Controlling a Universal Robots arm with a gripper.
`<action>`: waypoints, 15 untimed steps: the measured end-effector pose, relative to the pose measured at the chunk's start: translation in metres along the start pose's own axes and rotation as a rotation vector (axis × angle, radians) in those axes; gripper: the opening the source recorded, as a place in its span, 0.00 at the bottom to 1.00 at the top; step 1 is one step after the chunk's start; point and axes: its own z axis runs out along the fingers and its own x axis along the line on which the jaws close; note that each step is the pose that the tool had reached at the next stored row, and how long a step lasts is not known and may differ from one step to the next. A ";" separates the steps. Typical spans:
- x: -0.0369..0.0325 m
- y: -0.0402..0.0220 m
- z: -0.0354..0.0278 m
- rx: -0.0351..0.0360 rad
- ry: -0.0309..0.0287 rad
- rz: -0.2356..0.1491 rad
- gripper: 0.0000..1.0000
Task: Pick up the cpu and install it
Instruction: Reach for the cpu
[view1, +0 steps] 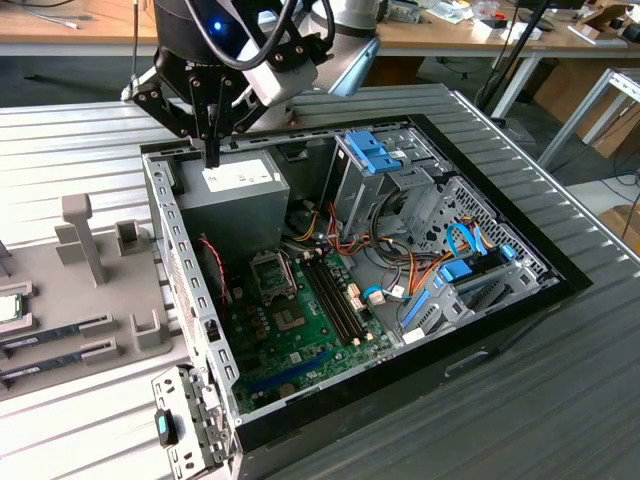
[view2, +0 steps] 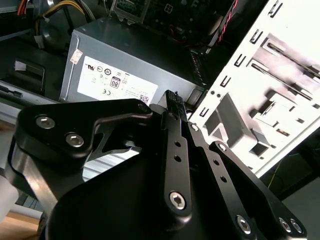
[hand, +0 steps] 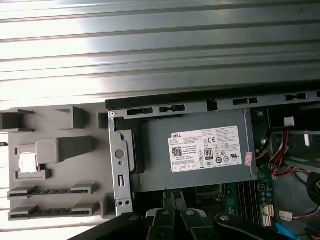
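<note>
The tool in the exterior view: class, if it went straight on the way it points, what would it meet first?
Most likely the grey power supply, near its white label. The tool hangs shut, pointing down just above it. Depth is unclear, so it may land close to the unit's edge.

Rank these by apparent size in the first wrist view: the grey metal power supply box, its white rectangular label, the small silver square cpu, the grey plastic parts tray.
1. grey plastic parts tray and grey metal power supply box, too alike to rank
2. white rectangular label
3. small silver square cpu
</note>
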 end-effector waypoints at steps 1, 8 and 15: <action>0.0005 0.0000 0.0000 0.0000 0.0000 0.000 0.11; 0.0058 -0.0004 -0.0001 -0.0001 -0.0001 0.000 0.11; 0.0101 -0.0008 -0.0003 -0.0001 0.0000 0.000 0.11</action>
